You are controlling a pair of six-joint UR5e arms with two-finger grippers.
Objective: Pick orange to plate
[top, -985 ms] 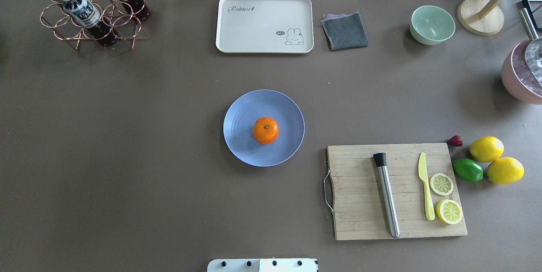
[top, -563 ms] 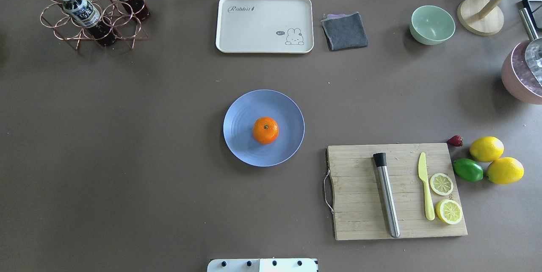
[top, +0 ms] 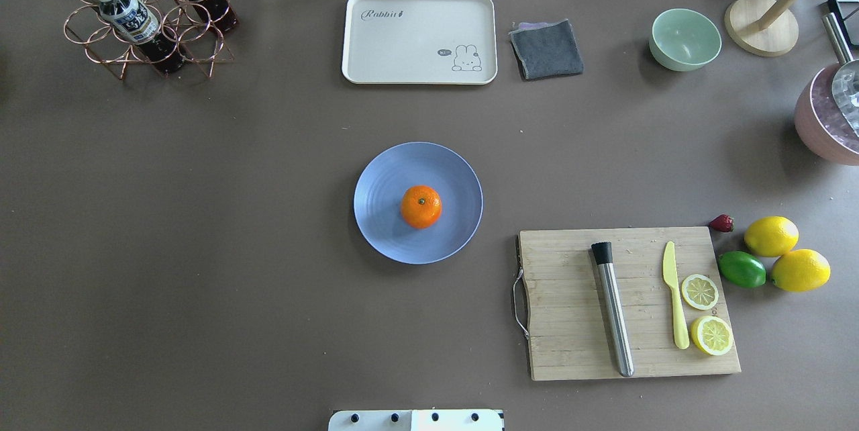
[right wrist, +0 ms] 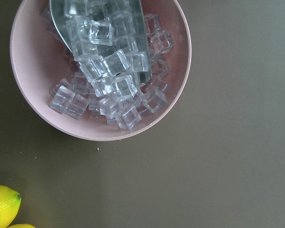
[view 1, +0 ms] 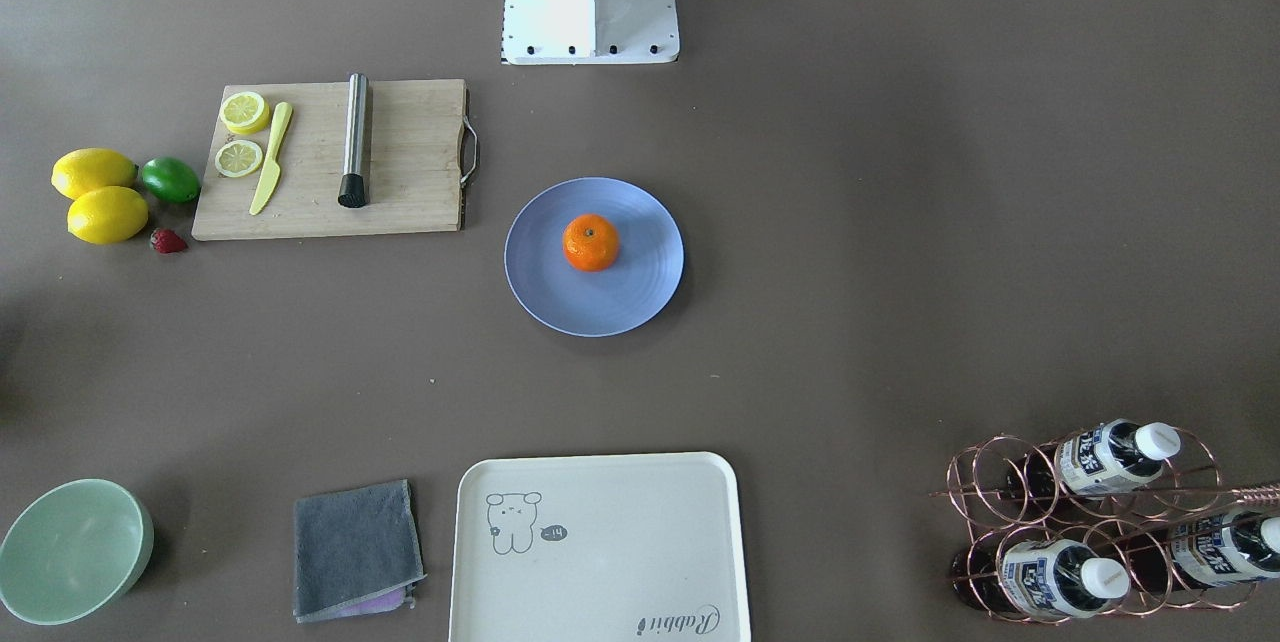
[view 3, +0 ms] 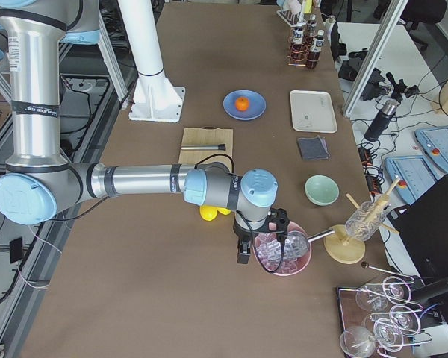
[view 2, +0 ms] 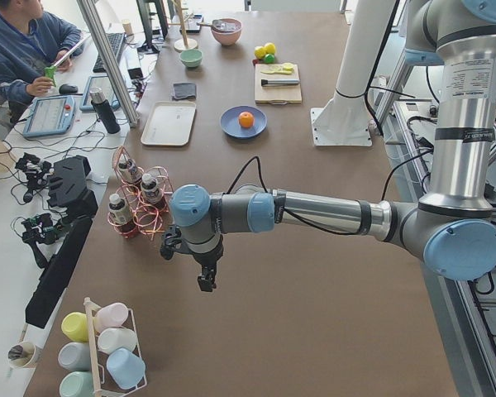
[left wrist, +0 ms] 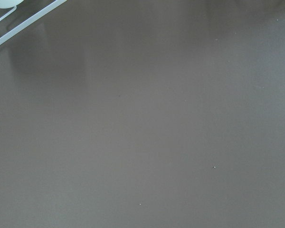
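The orange (top: 421, 207) rests a little right of the middle of the blue plate (top: 382, 182), stem dimple up; nothing touches it. Orange (view 1: 590, 242) and plate (view 1: 620, 307) look the same from the front. My left gripper (view 2: 207, 281) shows only in the left side view, far from the plate, low over bare table near the bottle rack; I cannot tell whether it is open or shut. My right gripper (view 3: 243, 253) shows only in the right side view, beside a pink ice bowl, far from the plate (view 3: 255, 112); its state I cannot tell either.
A cutting board (top: 570, 323) with a steel muddler, yellow knife and lemon slices lies right of the plate. Two lemons, a lime (top: 741, 269) and a strawberry sit beyond it. Cream tray (top: 419, 38), grey cloth, green bowl (top: 684, 38), bottle rack (top: 144, 21), pink ice bowl (right wrist: 102, 66).
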